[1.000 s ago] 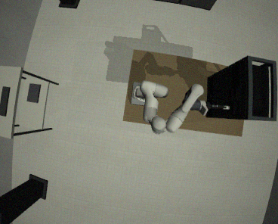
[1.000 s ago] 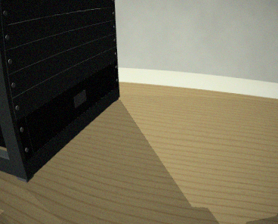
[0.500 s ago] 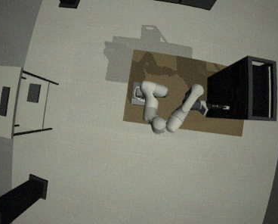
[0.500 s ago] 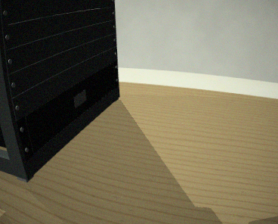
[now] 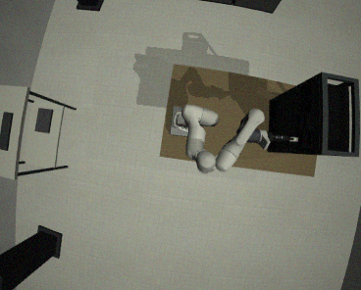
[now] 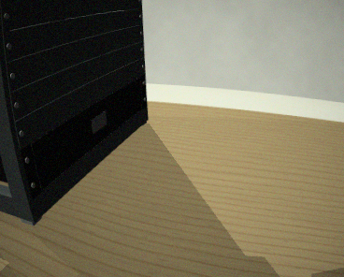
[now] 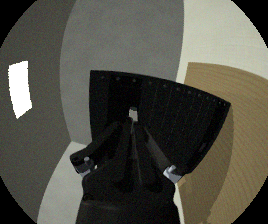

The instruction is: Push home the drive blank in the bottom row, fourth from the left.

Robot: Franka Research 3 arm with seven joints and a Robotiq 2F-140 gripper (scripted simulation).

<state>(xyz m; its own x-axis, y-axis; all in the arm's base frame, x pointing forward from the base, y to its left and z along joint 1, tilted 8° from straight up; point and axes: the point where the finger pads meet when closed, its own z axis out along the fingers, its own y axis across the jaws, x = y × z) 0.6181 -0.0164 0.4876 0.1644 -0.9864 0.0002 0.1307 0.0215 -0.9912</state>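
The black rack (image 5: 306,113) (image 6: 72,61) (image 7: 185,119) stands on the right end of the wooden table (image 5: 208,88) (image 6: 250,178). My gripper (image 5: 287,139) (image 7: 132,112) is shut with nothing between its fingers, and its tips point at the rack's dark front face, right at it. From above, the gripper overlaps the rack's near edge at the lower left corner. The drive blanks are too dark to tell apart in the wrist view. The exterior view shows a panelled side of the rack with a small grey plate (image 6: 98,123); the gripper does not show there.
The arm's base (image 5: 180,122) sits at the table's left end, with the elbow (image 5: 218,159) near the front edge. A shelf frame (image 5: 41,132) and dark blocks (image 5: 31,255) stand on the floor far to the left.
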